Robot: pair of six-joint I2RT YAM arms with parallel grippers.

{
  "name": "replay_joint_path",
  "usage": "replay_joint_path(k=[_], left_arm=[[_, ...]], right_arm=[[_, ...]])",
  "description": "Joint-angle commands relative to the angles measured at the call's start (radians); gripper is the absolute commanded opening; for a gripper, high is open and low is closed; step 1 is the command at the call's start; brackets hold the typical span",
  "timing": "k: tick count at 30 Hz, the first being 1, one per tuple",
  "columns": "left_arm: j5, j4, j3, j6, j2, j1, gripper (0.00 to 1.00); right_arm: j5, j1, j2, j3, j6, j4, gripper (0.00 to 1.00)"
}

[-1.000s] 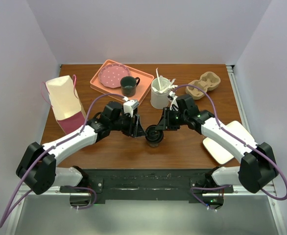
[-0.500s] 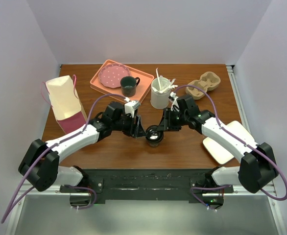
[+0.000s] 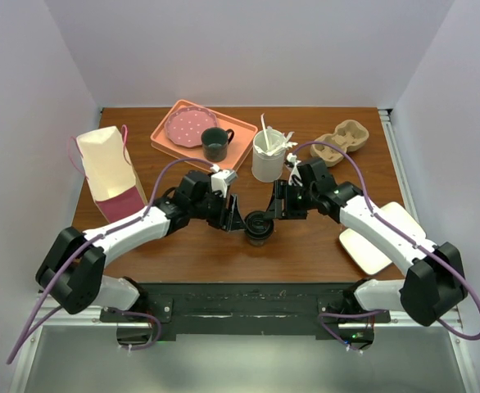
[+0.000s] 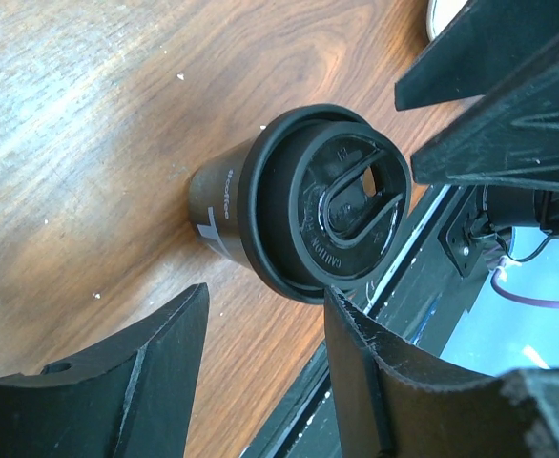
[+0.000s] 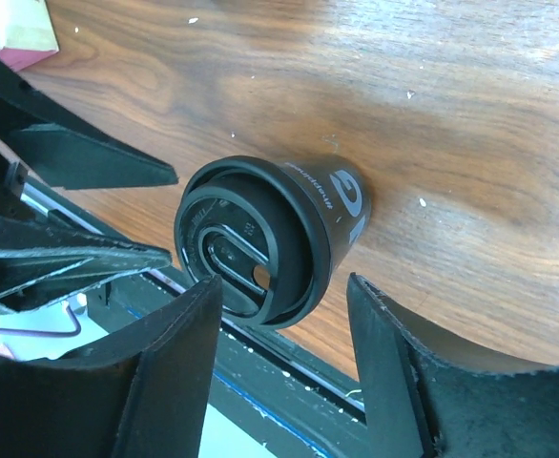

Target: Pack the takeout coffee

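Now the right gripper (image 5: 279, 286) has spread wide off the takeout coffee (image 5: 341, 205), its lid (image 5: 237, 243) seated; the left gripper (image 4: 267, 294), open and empty beside it, looks placed to lift it next.

**Tabletop (image 3: 305, 250) Layout, Taken From the Takeout Coffee (image 3: 258, 227)**

The takeout coffee is stood upright near the front middle of the tabletop. It is flanked by the left pincer (image 3: 233, 214) just to its left and the right pincer (image 3: 279, 207) just to its right, each kept apart from it. Behind it and to the left a tray (image 3: 242, 149) is set, with a plate (image 3: 187, 126) and a mug (image 3: 215, 144) on it. Directly behind it a container of stirrers (image 3: 267, 157) is placed, and behind and to the right a cup carrier (image 3: 340, 141). A paper bag (image 3: 109, 173) is found well to its left, a flat dish (image 3: 383, 237) well to its right.
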Motion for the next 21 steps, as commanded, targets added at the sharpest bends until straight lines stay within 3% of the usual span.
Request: replay_joint_path(k=[1, 11, 21], left_arm=[[0.017, 0.049, 0.051, 0.025, 0.02, -0.006, 0.56], [0.021, 0.052, 0.05, 0.023, 0.04, -0.007, 0.55], [0.029, 0.047, 0.077, 0.007, 0.052, -0.007, 0.56]], right_arm=[[-0.024, -0.005, -0.019, 0.023, -0.009, -0.005, 0.6], [-0.031, -0.004, 0.036, -0.025, -0.018, 0.044, 0.47], [-0.015, -0.004, 0.05, -0.043, -0.035, 0.052, 0.47]])
